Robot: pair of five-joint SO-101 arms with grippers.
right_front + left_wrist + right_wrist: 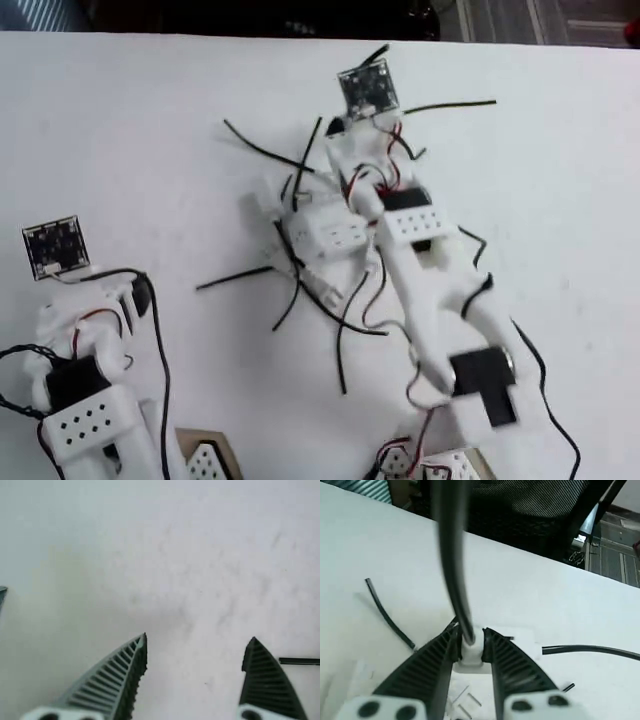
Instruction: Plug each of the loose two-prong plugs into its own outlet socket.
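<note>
Well short of the outlet block (325, 235), toward the arms' bases, the left gripper (195, 645) hangs over bare table (200, 555) with its jaws spread, holding nothing. At the block itself the right gripper (470, 630) pinches a white plug (470, 652), whose black cord (451, 555) rises out of the grip; whether the prongs are seated cannot be told. Around and beyond the block, loose cords (255, 150) lie scattered, so most of the plugging appears left to do.
</note>
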